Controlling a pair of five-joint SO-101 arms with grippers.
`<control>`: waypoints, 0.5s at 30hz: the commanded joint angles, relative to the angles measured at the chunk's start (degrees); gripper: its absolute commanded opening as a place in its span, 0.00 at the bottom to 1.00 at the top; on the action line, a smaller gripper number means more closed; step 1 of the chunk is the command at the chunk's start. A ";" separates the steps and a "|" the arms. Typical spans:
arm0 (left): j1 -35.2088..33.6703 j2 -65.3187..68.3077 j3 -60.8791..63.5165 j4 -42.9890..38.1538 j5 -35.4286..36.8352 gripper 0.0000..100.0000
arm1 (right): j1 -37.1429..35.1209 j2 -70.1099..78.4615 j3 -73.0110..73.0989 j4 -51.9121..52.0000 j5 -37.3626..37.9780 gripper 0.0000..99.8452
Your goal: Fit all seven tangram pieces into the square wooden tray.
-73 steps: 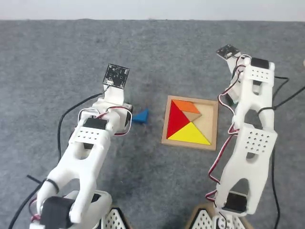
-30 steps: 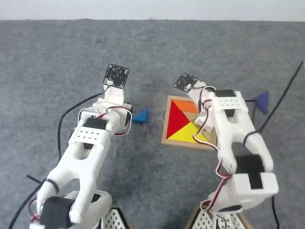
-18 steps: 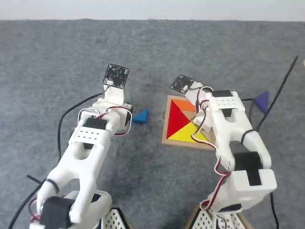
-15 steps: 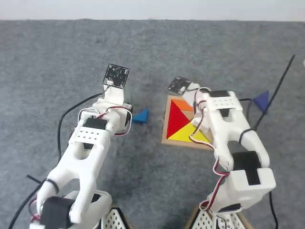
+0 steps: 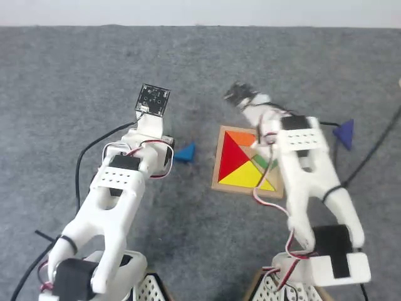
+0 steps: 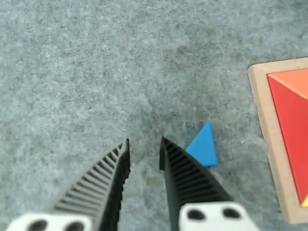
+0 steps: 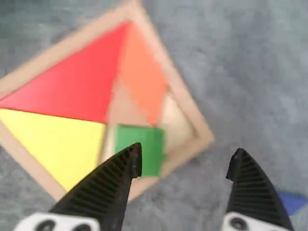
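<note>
The square wooden tray (image 5: 216,170) holds a red triangle (image 5: 230,157), a yellow triangle (image 5: 244,178), an orange piece (image 5: 243,138) and a green square (image 5: 264,162). My right gripper (image 7: 187,147) hangs open above the tray's (image 7: 181,91) corner, and the green square (image 7: 142,144) lies below one finger, with nothing held. A light blue triangle (image 5: 185,152) lies on the carpet left of the tray. My left gripper (image 6: 144,142) is low beside that triangle (image 6: 203,146), narrowly open with bare carpet between the fingers.
A dark blue triangle (image 5: 343,133) lies on the grey carpet to the right of the tray, and its corner (image 7: 291,201) shows in the right wrist view. Cables trail beside both arms. Open carpet stretches beyond the tray.
The right arm swung in from the far right to above the tray, uncovering the dark blue triangle. The green square now lies in the tray. The left arm has not moved.
</note>
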 commanded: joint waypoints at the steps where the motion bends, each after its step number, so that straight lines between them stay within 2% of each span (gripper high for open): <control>1: -0.09 -2.46 -0.40 -1.49 0.18 0.11 | 4.97 -2.59 -0.62 -1.54 -0.97 0.29; 9: -0.09 -2.46 -0.31 -1.49 0.18 0.11 | 6.29 8.84 -1.67 -6.73 -0.70 0.29; 15: -0.18 -2.46 0.04 -2.81 0.00 0.11 | 6.20 11.03 -1.58 -7.52 -0.70 0.29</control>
